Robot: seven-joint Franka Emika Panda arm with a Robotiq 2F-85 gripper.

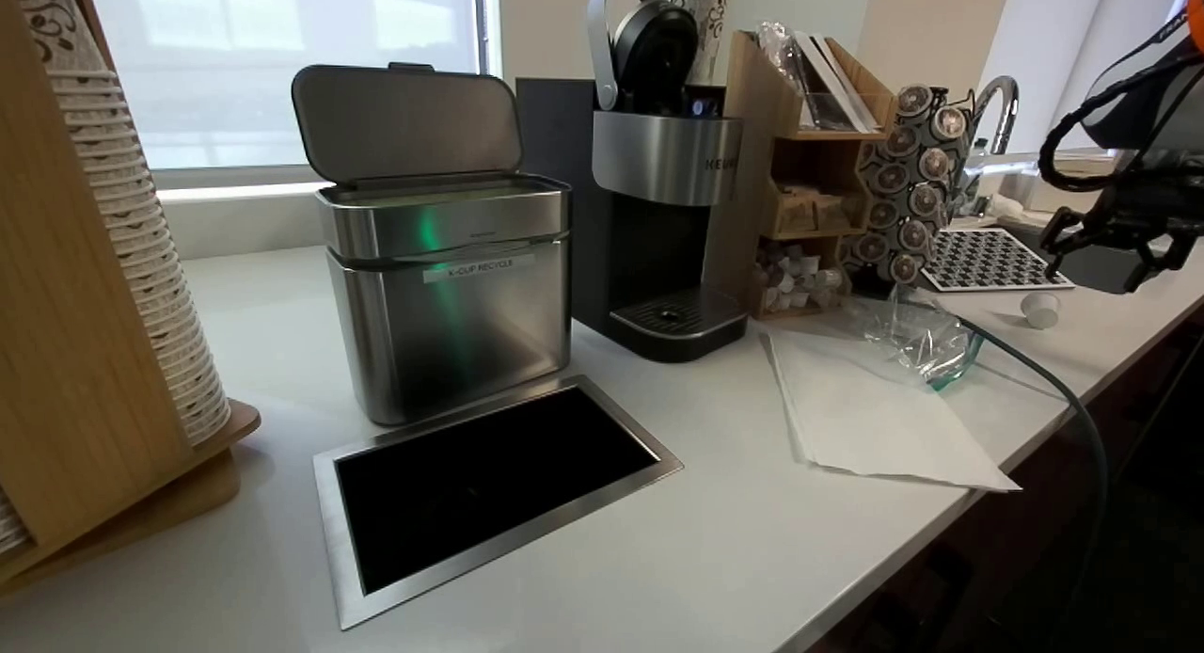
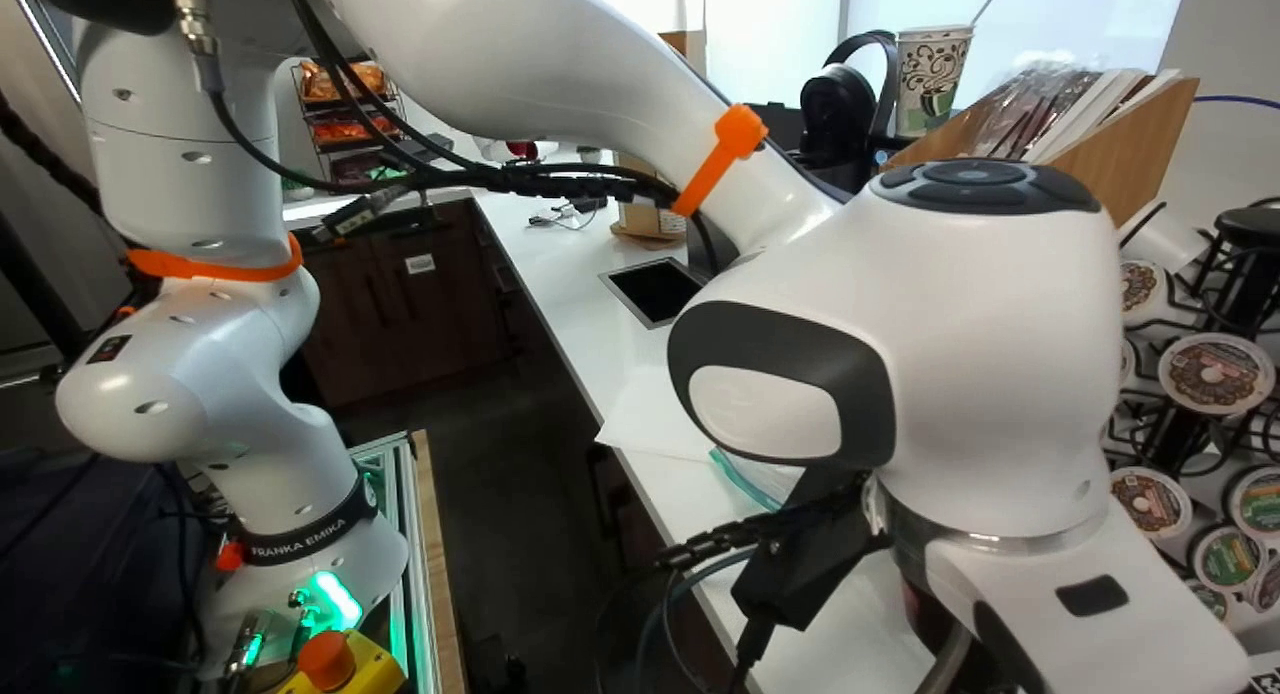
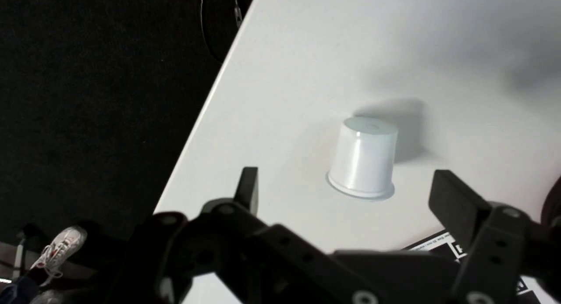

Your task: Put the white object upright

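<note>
In an exterior view we see the white pod (image 1: pixel 1040 310) lying on its side on the table (image 1: pixel 734 521), near the checkered board (image 1: pixel 997 260). The fingers (image 3: pixel 460 205) are wide apart and released; in the wrist view we find the pod showing between them, touching neither, its rim turned toward the board and its narrow end away from the board. We make out the fingers raised above the table near the board (how high over the pod, we cannot tell). The wire stand (image 2: pixel 1250 226) is just beside the board. Between the board and the paper (image 1: pixel 875 418) we see a clear bag (image 1: pixel 922 338), bunched on the table. The coffee maker (image 1: pixel 658 159) stands farther from the board than the wire stand, and the bin (image 1: pixel 470 324), its lid (image 1: pixel 404 126) raised, is farther from the board again. In an exterior view we also have the arm (image 2: pixel 1000 354) reaching over the table.
</note>
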